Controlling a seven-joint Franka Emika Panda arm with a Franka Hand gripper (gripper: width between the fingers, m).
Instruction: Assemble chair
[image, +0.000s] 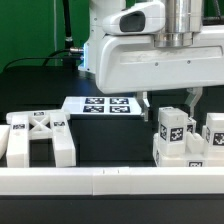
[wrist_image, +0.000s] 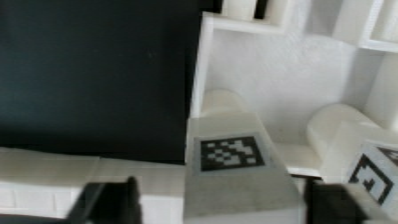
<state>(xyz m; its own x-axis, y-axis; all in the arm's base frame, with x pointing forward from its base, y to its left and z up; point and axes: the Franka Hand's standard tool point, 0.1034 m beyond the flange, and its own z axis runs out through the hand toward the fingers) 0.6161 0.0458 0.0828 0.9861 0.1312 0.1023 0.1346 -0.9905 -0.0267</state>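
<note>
Gripper low over tagged block at exterior view's right, jaws parted either side of it, one finger clear of it. Ribbed panel sits at exterior view's left, behind front rail.

Layout on the table: X-ribbed panel lies at the exterior view's left; marker board farther back, near centre. Tagged block stands at the exterior view's right, a second block just beside it, farther right. Gripper above the tagged block, one finger on either side. Border rail lies along the near edge, before all parts
</note>
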